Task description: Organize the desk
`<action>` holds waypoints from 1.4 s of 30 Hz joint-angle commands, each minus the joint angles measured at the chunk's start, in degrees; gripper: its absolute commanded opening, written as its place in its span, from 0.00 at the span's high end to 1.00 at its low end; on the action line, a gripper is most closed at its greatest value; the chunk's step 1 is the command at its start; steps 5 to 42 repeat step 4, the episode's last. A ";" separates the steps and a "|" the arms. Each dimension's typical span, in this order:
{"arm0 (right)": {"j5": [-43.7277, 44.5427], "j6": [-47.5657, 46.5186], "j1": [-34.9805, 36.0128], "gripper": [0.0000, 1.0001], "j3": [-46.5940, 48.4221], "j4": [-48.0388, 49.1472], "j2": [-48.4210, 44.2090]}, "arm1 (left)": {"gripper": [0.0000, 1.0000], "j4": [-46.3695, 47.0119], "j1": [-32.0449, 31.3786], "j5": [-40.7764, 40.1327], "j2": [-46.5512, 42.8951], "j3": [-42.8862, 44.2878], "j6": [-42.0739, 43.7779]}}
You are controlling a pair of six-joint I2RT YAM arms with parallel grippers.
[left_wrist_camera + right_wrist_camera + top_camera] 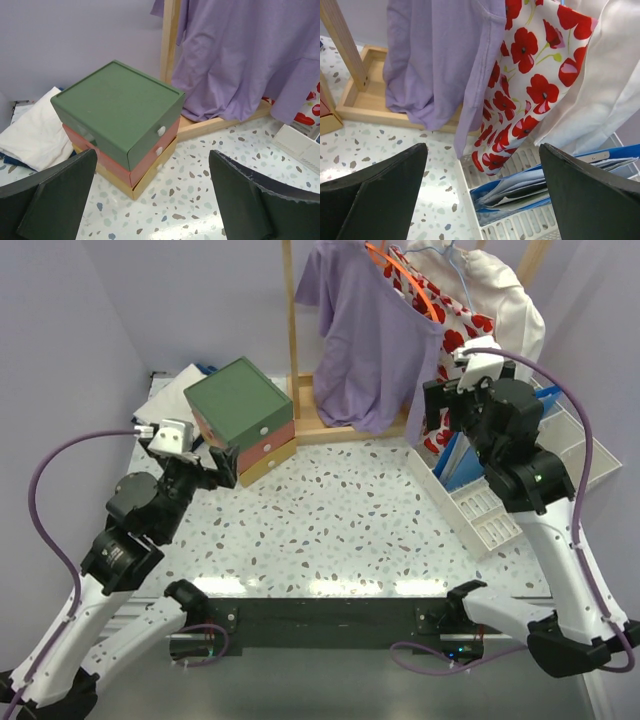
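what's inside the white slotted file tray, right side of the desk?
A blue folder stuffed with papers stands in the file tray. Nearer the arms, only the tray's slotted floor shows. The red poppy-print garment hangs over its far end, hiding whatever lies there.

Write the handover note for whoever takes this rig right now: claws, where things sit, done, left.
Left claw: open, empty, facing the green-topped drawer stack at the desk's back left.
Right claw: open, empty, raised by the white file tray, which holds a blue folder.
Clothes hang on the wooden rack at the back; folded white cloth lies beside the drawers.
Done: cannot tell from here.
Left: probably any remaining tidying; nothing is in hand.
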 commanded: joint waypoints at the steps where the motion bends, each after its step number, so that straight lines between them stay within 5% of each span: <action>1: -0.55 -2.50 -0.04 0.01 2.97 -2.14 -1.20 | 0.00 0.71 0.29 -0.51 0.24 2.31 0.75; 42: -1.43 -2.32 -1.27 0.01 3.15 -2.06 -1.11 | 0.00 0.80 0.21 -0.51 0.24 2.22 0.75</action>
